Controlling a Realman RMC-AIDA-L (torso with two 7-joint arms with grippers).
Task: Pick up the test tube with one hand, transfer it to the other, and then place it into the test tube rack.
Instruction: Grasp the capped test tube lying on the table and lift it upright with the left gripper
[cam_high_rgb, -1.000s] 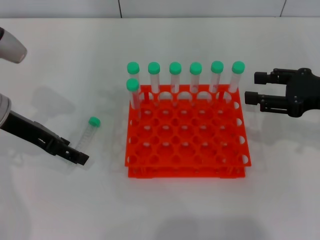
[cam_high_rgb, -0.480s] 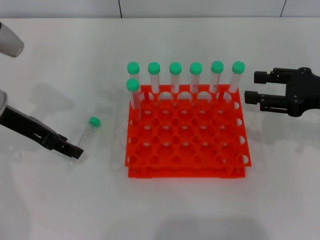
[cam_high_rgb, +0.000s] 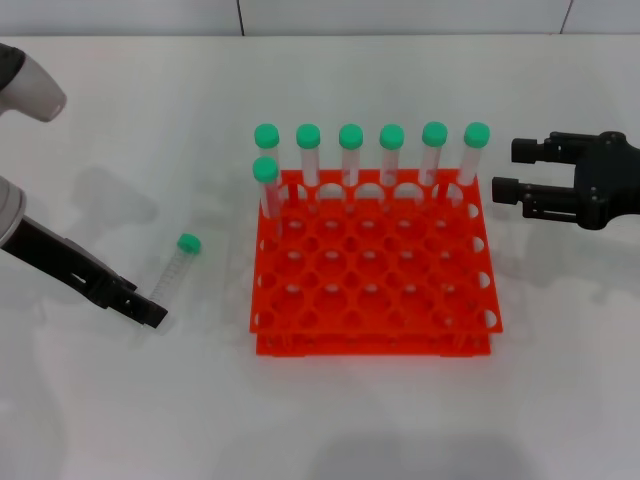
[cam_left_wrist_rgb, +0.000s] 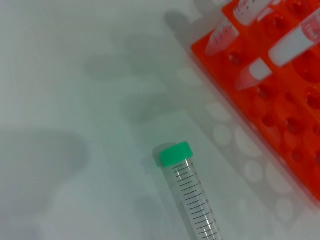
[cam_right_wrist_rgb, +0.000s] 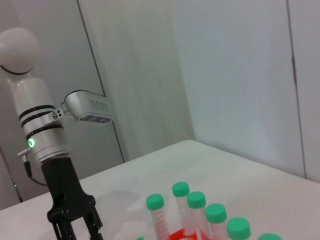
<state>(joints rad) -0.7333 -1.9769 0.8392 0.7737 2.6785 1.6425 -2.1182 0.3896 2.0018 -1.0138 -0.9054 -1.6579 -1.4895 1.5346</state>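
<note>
The test tube (cam_high_rgb: 173, 267) lies flat on the white table left of the rack, green cap pointing away from me. In the left wrist view the test tube (cam_left_wrist_rgb: 193, 197) fills the lower middle. My left gripper (cam_high_rgb: 152, 312) is low over the table at the tube's tapered end. In the right wrist view my left gripper (cam_right_wrist_rgb: 77, 232) has its fingers spread, with nothing held. The orange-red test tube rack (cam_high_rgb: 375, 300) stands in the middle. My right gripper (cam_high_rgb: 507, 170) hovers open just right of the rack's back corner.
Several green-capped tubes (cam_high_rgb: 350, 155) stand upright along the rack's back row, and one more tube (cam_high_rgb: 266, 190) stands in the second row at the left. In the left wrist view the rack's edge (cam_left_wrist_rgb: 295, 100) runs close beside the lying tube.
My left gripper has shifted slightly back toward me and to the left near the tube's tip. The tube has not moved. My right gripper has not moved.
</note>
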